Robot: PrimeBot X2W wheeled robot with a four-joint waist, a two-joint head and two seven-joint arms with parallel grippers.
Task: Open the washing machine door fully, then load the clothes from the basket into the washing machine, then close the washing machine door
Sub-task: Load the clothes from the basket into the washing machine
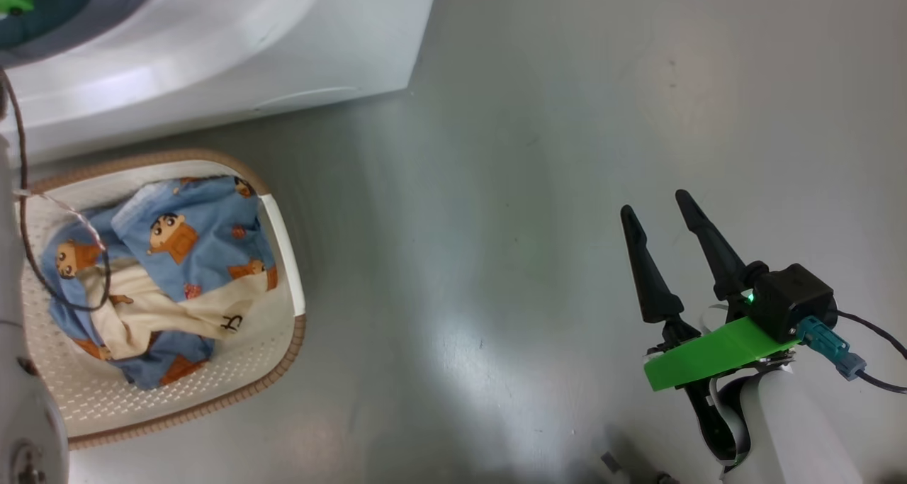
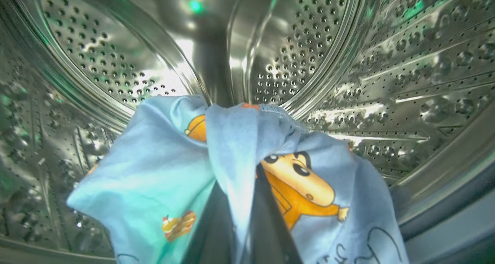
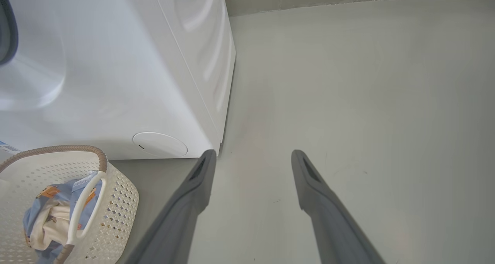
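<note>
One light blue bear-printed garment (image 2: 154,171) sits pinched in our left claw (image 2: 241,202) inside the perforated steel drum (image 2: 116,63), for dropping; our right claw (image 1: 655,207) idles spread, empty, lower right.

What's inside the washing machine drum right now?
The left gripper, shut on a light blue bear-print garment, holds it inside the perforated steel drum. The cloth covers the drum's bottom below it, so anything lying there cannot be seen.

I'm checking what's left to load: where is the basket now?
The basket sits on the floor at the head view's lower left, just in front of the washing machine, with clothes in it.
</note>
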